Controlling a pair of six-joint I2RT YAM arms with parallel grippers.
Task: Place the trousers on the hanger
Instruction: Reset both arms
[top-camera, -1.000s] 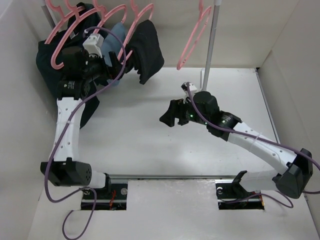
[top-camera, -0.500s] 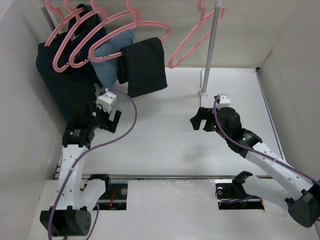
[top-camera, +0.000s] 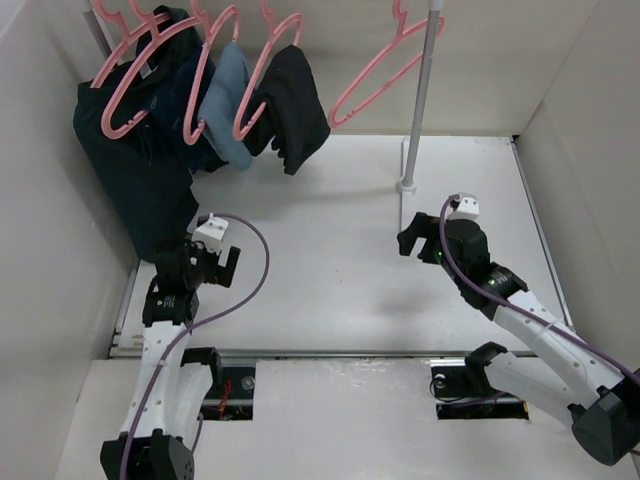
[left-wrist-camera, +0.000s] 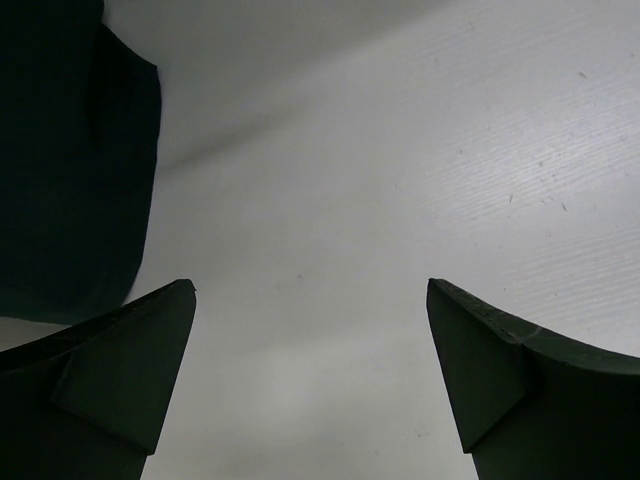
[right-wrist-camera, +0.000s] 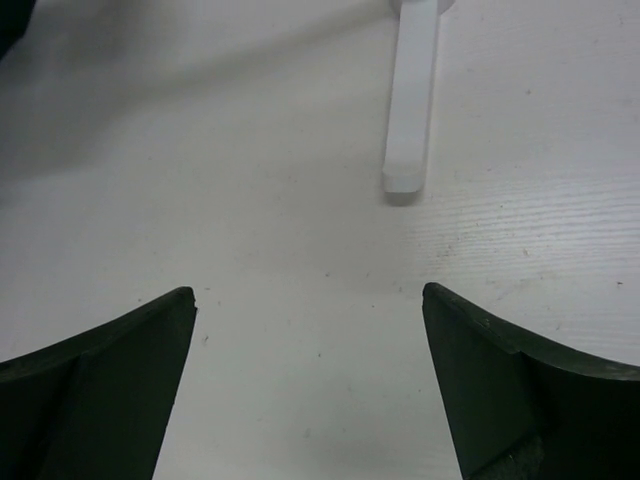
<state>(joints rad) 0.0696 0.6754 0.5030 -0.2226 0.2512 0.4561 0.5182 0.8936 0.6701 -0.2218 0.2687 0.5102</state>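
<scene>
The black trousers (top-camera: 297, 100) hang folded over the bar of a pink hanger (top-camera: 262, 62) on the rail at the back left. My left gripper (top-camera: 200, 264) is open and empty, low over the table in front of the hanging clothes and close to them. Its wrist view shows the open gripper (left-wrist-camera: 310, 290) over the table, with a dark navy garment at the left. My right gripper (top-camera: 411, 239) is open and empty near the rack's pole, and its wrist view (right-wrist-camera: 308, 292) also shows only table between the jaws.
A dark navy garment (top-camera: 135, 170) and a light-blue cloth (top-camera: 226, 98) hang on other pink hangers left of the trousers; the navy one shows in the left wrist view (left-wrist-camera: 70, 150). An empty pink hanger (top-camera: 375, 72) hangs by the white pole (top-camera: 420, 100). The rack's foot (right-wrist-camera: 412, 100) lies ahead of the right gripper.
The left arm has drawn back from the rail towards the near side. The left gripper has moved down from the hangers, which now swing with the trousers on one.
</scene>
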